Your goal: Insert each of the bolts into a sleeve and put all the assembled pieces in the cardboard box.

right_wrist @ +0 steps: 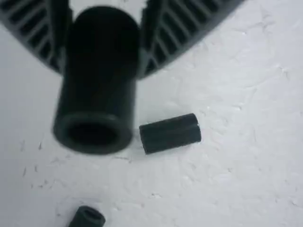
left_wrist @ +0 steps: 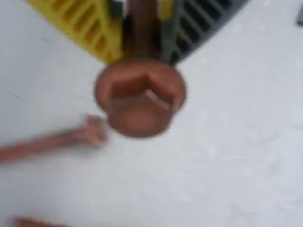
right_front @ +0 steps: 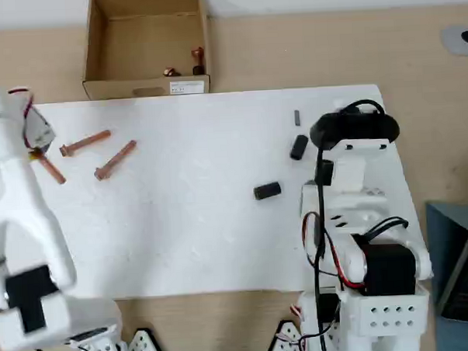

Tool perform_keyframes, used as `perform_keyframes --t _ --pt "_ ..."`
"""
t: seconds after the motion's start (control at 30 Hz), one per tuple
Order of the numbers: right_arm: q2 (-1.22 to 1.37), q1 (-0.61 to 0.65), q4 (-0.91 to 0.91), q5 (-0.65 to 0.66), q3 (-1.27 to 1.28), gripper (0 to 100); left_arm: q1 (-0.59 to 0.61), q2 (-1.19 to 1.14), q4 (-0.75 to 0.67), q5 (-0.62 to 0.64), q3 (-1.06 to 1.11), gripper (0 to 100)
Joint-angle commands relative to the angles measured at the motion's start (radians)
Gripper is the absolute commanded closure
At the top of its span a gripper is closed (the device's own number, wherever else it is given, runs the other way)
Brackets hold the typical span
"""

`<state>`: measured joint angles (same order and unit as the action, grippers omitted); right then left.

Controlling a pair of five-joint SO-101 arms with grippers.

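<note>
1. Bolt (left_wrist: 139, 97) first: its hexagonal head sits closest to the left wrist camera. The shank runs back between the fingers of the left gripper (left_wrist: 142, 23), which are clenched on it. Its tip is hidden beyond them. From above, this bolt lies slanted at the mat's left edge.
2. Across the white mat (right_front: 198, 239), the right gripper (right_wrist: 102, 28) is clamped on a black sleeve (right_wrist: 97, 85). The sleeve's open bore looks back toward that arm's own camera.
3. The relation that matters: the two held parts are well apart, one at each side of the mat, so neither arm is nearer to the meeting point. I judge that the bolt's long axis must be brought into line with the sleeve's bore, tip toward the opening. As they sit, the axes do not look aligned.
4. Bolts, counted: three outside the box. One is held and two are loose, a second bolt (right_front: 85, 143) and a third bolt (right_front: 115, 160) lying just right of the left gripper.
5. The cardboard box (right_front: 96, 49) stands beyond the mat and holds what look like two assembled pieces (right_front: 198, 60) against its near wall.
6. Sleeves, counted: three. One is held and two are loose, an upper sleeve (right_front: 299, 147) and a lower sleeve (right_front: 267, 191), both near the right arm. A small dark object (right_front: 297, 118) beyond them is too small to identify.
</note>
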<state>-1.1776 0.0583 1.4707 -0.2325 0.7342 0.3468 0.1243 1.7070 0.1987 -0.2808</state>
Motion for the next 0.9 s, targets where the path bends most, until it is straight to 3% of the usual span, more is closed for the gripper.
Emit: perform_keyframes --t 0.0,0.23,0.57,0.87 --pt "-0.013 -0.012 0.029 0.008 -0.058 98.9 -0.110 0.203 0.006 -0.009 0.078 100" --pt "-0.015 -0.012 0.035 0.006 -0.042 98.9 -0.278 0.522 -0.074 -0.008 0.433 100" --pt "-0.170 0.056 -0.058 0.008 0.122 98.9 -0.290 0.986 -0.460 -0.003 1.000 100" --pt "-0.354 0.225 -0.229 0.006 0.341 98.9 -0.292 1.242 -0.586 0.000 1.218 100"
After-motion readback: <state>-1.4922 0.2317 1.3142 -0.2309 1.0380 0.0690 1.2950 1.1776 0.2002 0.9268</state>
